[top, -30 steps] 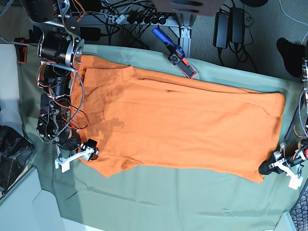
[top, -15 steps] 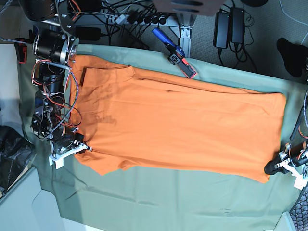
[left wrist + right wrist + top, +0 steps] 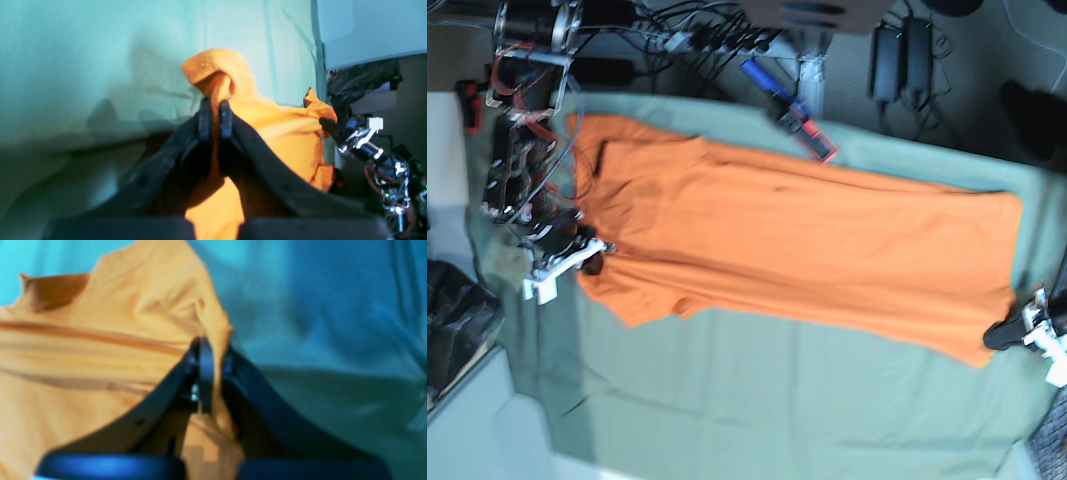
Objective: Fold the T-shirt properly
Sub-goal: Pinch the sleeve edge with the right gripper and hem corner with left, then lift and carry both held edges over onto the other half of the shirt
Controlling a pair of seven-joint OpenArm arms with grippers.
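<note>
T-shirt: it lies spread flat across the sage-green sheet, collar end toward the base view's left, hem toward its right; both gripped corners rise off the sheet in the wrist views.
Left gripper: jaws nearly closed on a pinch of orange cloth at the hem corner; the left wrist view shows the fabric peaking above the tips.
Right gripper: jaws pressed together on the shoulder-side edge near the sleeve; its wrist view is blurred, yet cloth runs between the pads.
Step in hand, as I judge it: you carry the near long edge over to the far one; lift both ends to equal height, keep the span taut, and move them together so the fold lands straight.
Around: a blue and red tool rests at the sheet's far edge, just beside the shirt; cables and power bricks sit beyond it.
In the way: that tool may catch the landing edge; stop short of it.
</note>
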